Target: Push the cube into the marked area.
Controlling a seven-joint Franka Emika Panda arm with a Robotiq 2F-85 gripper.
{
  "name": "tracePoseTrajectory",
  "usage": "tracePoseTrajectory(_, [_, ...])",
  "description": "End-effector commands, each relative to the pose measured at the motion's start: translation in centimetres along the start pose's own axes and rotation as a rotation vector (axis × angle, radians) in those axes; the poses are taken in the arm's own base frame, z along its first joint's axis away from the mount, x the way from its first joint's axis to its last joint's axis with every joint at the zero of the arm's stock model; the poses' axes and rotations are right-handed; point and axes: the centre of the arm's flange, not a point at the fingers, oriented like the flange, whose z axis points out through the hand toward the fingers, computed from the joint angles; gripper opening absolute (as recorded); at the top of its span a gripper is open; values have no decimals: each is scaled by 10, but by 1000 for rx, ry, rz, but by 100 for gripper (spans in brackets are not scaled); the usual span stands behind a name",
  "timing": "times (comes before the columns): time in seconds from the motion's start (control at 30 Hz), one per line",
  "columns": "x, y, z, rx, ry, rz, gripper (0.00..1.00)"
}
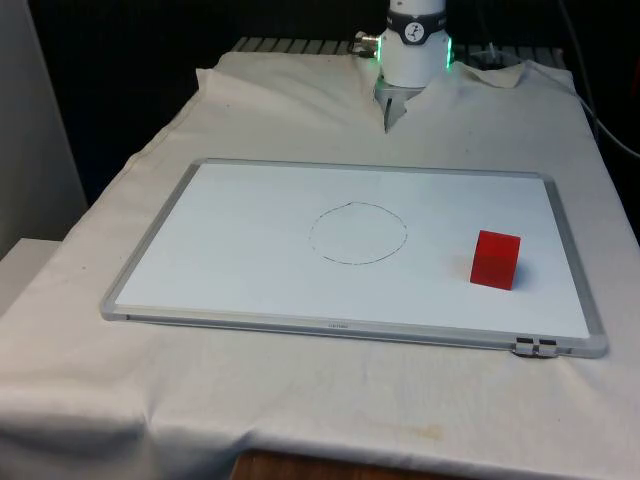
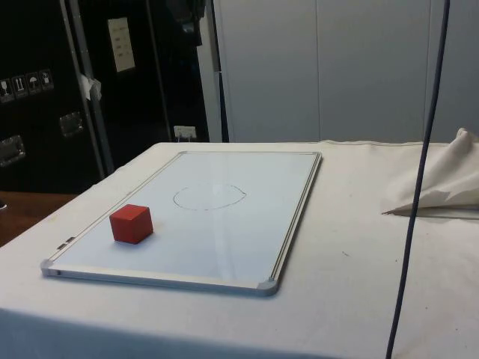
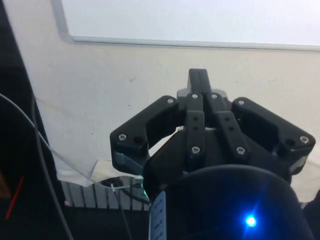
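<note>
One red cube point(image 1: 496, 259) sits on the whiteboard point(image 1: 250, 200), well to the front view's right of the drawn circle point(image 1: 358, 233). Gripper point(image 3: 198, 82), fingers pressed together, hovers beyond the board's far edge.

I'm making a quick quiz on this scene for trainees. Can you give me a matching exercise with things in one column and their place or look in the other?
Things:
1. cube
2. drawn circle
3. whiteboard
4. gripper

Descriptions:
A. lies flat on the white cloth
B. red, at the front view's right of the board
C. black, above the cloth beyond the board's edge
D. thin outline, nothing inside it

Pairs: 1-B, 2-D, 3-A, 4-C
</note>
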Motion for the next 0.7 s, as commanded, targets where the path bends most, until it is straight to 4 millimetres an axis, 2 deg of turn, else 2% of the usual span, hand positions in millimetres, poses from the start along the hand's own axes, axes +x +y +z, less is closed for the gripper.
tracePoseTrajectory(0.0, [0,-3,-3,2,15,5,0])
tracePoseTrajectory(0.17, [1,-18,-5,13,41,3,0])
tracePoseTrajectory(0.2, [2,-15,-4,8,27,-1,0])
tracePoseTrajectory(0.47, [4,-48,-4,27,82,-8,0])
tracePoseTrajectory(0.5, [5,-43,-4,21,66,-12,0])
tracePoseTrajectory(0.6, [5,-63,-2,31,98,-13,0])
tracePoseTrajectory(0.67, [6,-66,-1,31,100,-13,0])
